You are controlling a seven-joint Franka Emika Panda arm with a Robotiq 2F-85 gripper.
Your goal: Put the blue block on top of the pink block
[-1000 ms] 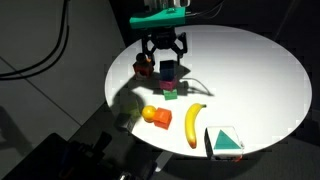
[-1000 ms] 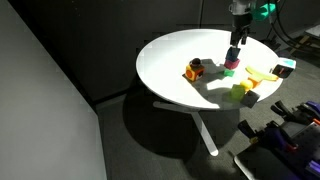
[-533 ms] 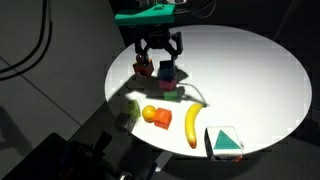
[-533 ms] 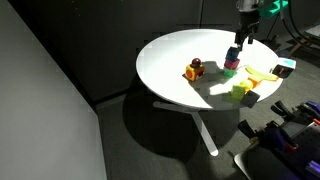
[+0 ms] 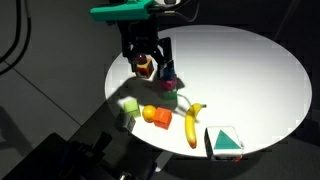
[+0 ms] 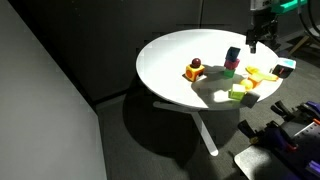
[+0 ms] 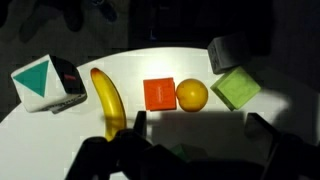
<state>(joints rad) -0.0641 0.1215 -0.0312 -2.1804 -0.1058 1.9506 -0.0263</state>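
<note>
The blue block [image 5: 168, 72] sits on top of the pink block [image 5: 170, 86] on the white round table [image 5: 250, 70]. The stack also shows in an exterior view, with the blue block [image 6: 232, 55] over the pink block [image 6: 229, 69]. My gripper [image 5: 148, 52] is open and empty. It hangs above the table, apart from the stack, and shows raised beside the stack in an exterior view [image 6: 252, 42]. In the wrist view the open jaws [image 7: 200, 128] frame dark shadow, and both blocks are hidden there.
A banana [image 5: 192, 122], an orange block [image 5: 161, 118], an orange ball [image 5: 149, 112], a green block [image 5: 128, 106] and a teal-and-white triangle piece [image 5: 226, 141] lie near the table's front edge. A red-and-yellow toy [image 5: 147, 68] stands beside the stack.
My gripper has risen and drawn away from the stack. The blue block has stayed on the pink block.
</note>
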